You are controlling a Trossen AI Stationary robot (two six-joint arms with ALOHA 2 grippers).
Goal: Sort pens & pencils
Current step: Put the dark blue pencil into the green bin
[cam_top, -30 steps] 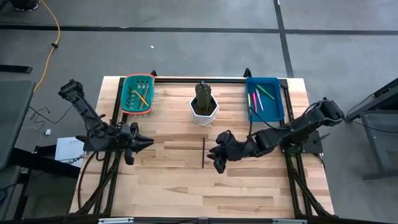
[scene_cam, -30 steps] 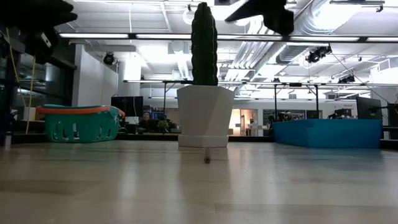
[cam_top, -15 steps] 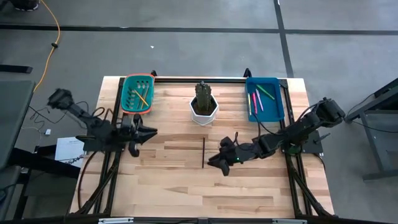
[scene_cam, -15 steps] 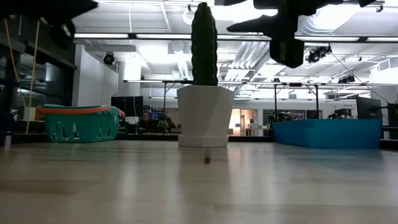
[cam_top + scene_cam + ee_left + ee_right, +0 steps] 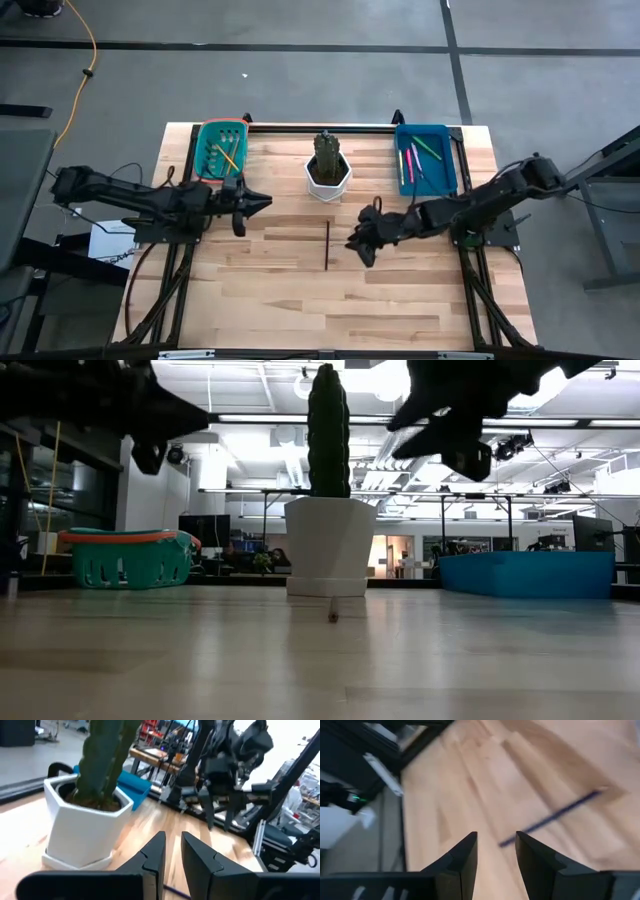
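Note:
One dark pencil [image 5: 327,245] lies flat on the wood at the table's middle; its end [image 5: 332,616] points at the low camera. Orange and yellow pencils [image 5: 227,155] lie in the teal basket [image 5: 204,150]. Pink and green pens [image 5: 413,160] lie in the blue tray [image 5: 445,165]. My left gripper [image 5: 262,201] hovers left of the cactus pot, pointing toward the table's right, its fingers [image 5: 172,851] a narrow gap apart. My right gripper [image 5: 356,245] hovers just right of the dark pencil, open [image 5: 495,842], and the pencil [image 5: 555,815] shows beyond its fingers.
A white pot with a cactus [image 5: 328,172] stands at the far middle, between basket and tray and just beyond the dark pencil. Both arms hang above the table [image 5: 320,660] in the low view. Bare wood lies toward the near edge [image 5: 320,310].
My left gripper has swung toward the far edge and the table's right, nearing the cactus pot. My right gripper dipped beside the dark pencil, then drew slightly toward the far edge. The pencil has stayed where it was.

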